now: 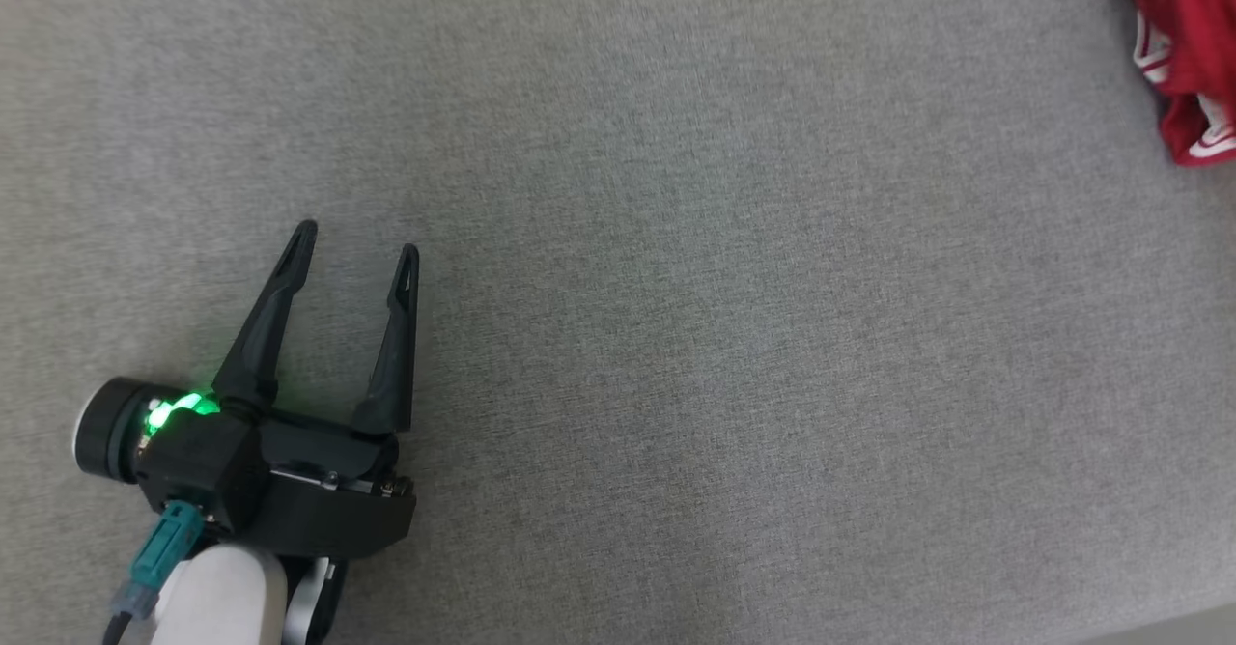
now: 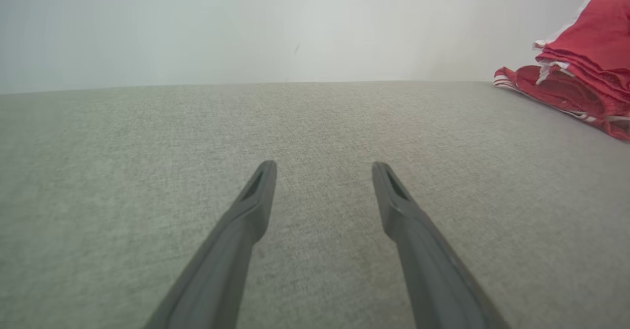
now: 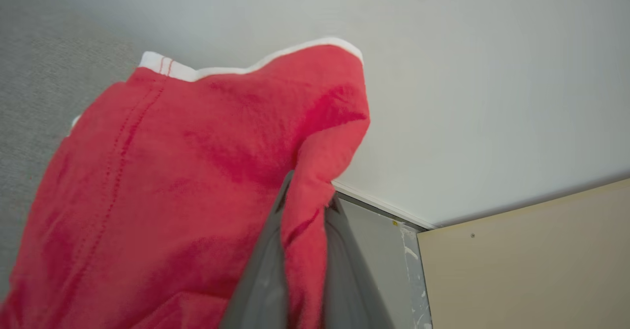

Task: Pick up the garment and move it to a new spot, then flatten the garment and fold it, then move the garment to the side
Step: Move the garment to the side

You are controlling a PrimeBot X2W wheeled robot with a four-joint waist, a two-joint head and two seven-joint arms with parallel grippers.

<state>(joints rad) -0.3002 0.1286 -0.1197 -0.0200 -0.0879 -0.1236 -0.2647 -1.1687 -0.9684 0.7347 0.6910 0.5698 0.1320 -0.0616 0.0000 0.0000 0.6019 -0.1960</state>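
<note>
Head view: left gripper (image 1: 358, 238) at lower left over the grey fabric surface (image 1: 676, 239), jaws wide apart, nothing between them, green light lit on its body. Red garment (image 1: 1193, 37) with white trim at the top right corner, cut off by the frame edge, well apart from the left gripper.

Left wrist view: left gripper (image 2: 323, 165) low over the grey surface (image 2: 147, 147), jaws spread wide and empty. Garment (image 2: 585, 43) at far right, bunched in layers: its lower part lies on the surface, its upper part rises toward the frame edge. Pale wall (image 2: 246, 23) behind.

Right wrist view: right gripper (image 3: 310, 196) has its jaws narrow, pinched on a fold of the red garment (image 3: 197, 161). Cloth hangs away to the left, white hem along its top edge. Grey surface (image 3: 29, 73) at left, pale wall (image 3: 467, 73) behind, beige panel (image 3: 531, 260) at lower right.
</note>
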